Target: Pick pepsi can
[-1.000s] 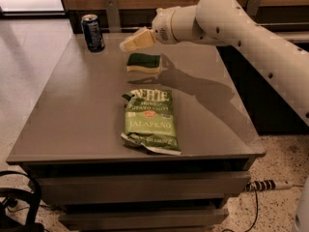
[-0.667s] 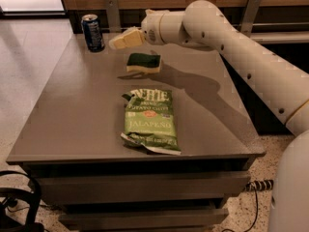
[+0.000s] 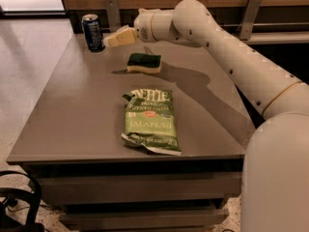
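Observation:
The pepsi can [image 3: 92,32], dark blue with a silver top rim, stands upright at the far left corner of the grey table [image 3: 82,115]. My gripper [image 3: 110,40] reaches in from the right on a white arm. Its cream fingertips sit just right of the can, almost touching it, at about the height of the can's top. It holds nothing.
A green and yellow sponge [image 3: 144,63] lies below and right of the gripper. A green jalapeño chip bag [image 3: 149,121] lies flat nearer the front. A wooden wall with metal brackets [image 3: 113,11] runs behind the table. A black chair base [image 3: 19,207] sits at the lower left.
The gripper has moved left across the table, from above the sponge to just beside the can. The can, sponge and chip bag have stayed put.

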Controlling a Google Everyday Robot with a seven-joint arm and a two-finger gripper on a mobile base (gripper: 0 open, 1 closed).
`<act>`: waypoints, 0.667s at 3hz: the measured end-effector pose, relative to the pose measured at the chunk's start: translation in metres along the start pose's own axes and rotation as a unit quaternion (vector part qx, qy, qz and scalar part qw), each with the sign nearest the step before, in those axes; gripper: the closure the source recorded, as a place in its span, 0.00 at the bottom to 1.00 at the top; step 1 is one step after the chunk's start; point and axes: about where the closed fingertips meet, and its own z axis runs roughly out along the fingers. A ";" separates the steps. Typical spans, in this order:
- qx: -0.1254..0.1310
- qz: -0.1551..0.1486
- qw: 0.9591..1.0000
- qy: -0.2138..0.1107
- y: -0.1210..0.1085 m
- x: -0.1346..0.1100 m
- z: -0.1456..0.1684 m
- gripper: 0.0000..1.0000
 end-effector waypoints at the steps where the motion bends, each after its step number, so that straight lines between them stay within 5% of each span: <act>1: -0.004 -0.003 1.000 0.005 -0.016 0.010 0.045 0.00; 2: -0.014 -0.002 1.000 0.000 -0.025 0.018 0.077 0.00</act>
